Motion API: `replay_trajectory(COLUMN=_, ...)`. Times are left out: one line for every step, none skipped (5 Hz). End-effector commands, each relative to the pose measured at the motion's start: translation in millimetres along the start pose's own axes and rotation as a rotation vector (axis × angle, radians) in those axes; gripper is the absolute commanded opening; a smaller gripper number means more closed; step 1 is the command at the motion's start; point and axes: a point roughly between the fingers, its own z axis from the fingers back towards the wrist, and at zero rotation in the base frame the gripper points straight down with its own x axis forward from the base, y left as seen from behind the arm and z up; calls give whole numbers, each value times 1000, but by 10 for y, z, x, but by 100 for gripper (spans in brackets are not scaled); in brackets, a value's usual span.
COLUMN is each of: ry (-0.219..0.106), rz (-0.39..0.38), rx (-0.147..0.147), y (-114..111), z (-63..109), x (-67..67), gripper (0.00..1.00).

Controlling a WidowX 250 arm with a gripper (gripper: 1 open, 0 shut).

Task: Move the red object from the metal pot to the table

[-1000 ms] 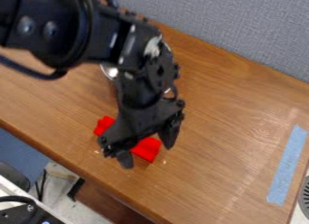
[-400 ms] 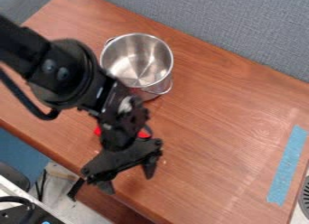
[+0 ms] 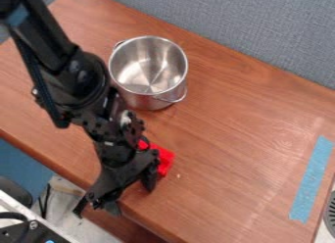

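Note:
The red object [image 3: 157, 161] lies on the table [image 3: 249, 110] close to its front edge, partly covered by the black arm. My gripper [image 3: 120, 192] hangs just in front and to the left of it, over the table's edge, open, with nothing between its fingers. The metal pot [image 3: 148, 71] stands behind on the table, shiny inside and holding nothing.
A strip of blue tape [image 3: 311, 178] runs along the table's right side. A grey wall [image 3: 262, 22] stands behind the table. Below the front edge there are cables and floor [image 3: 39, 213]. The black arm [image 3: 59, 66] crosses the left side of the view.
The arm has swung away to the left, uncovering the pot. The gripper has moved down-left off the red object, which stays lying on the table.

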Motion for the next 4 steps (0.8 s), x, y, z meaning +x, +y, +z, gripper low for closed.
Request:
replay_trajectory(ry=29, rz=166, rx=-7, y=-6, z=23, x=46, gripper=100)
replay_trajectory(ry=56, rz=301, rx=11, y=-9, z=17, x=30, gripper=100)
replay_trajectory(ry=72, rz=231, rx=44, y=-202, z=205, x=-2, gripper=100)
replay_trajectory(ry=89, rz=162, rx=71, y=-441, z=447, x=14, gripper=100)
